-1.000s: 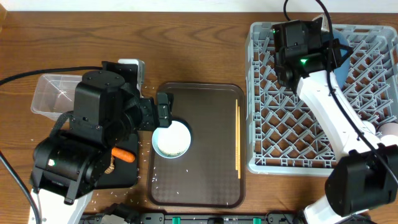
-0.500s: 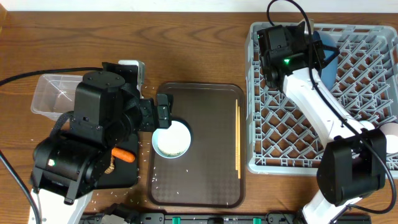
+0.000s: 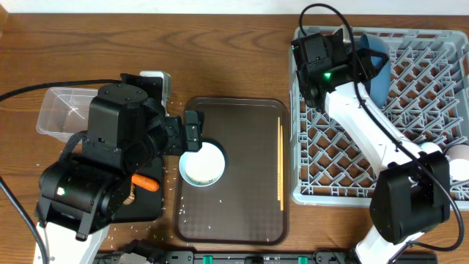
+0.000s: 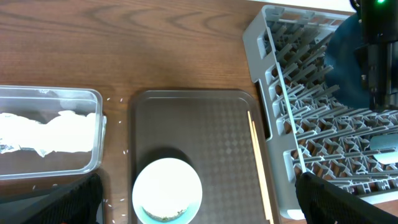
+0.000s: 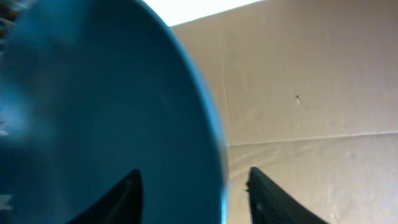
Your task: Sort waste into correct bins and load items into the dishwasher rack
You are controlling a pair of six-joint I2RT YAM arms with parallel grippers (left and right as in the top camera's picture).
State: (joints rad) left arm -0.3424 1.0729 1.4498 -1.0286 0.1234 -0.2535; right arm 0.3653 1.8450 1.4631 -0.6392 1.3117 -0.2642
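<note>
The large blue plate (image 3: pixel 375 60) stands on edge in the back left of the grey dishwasher rack (image 3: pixel 297 147). My right gripper (image 3: pixel 350 59) is at that plate. In the right wrist view its jaws are open, the right finger apart from the plate's rim (image 5: pixel 211 124). The white bowl (image 3: pixel 202 163) sits on the brown tray (image 3: pixel 249 125), and my left gripper (image 4: pixel 199 186) hangs above it, wide open. Chopsticks (image 3: pixel 280 165) lie along the tray's right side.
A clear tub (image 3: pixel 51 121) at the left holds a white napkin (image 4: pixel 50 130). A carrot (image 3: pixel 145 183) lies on the black tray (image 3: pixel 150 205), which my left arm partly hides. Rice grains (image 3: pixel 183 209) dot the table. A pale cup (image 3: pixel 460 155) sits at the rack's right edge.
My right arm has swung left along the back of the rack and its jaws have parted around the plate. The left arm and the bowl have not moved.
</note>
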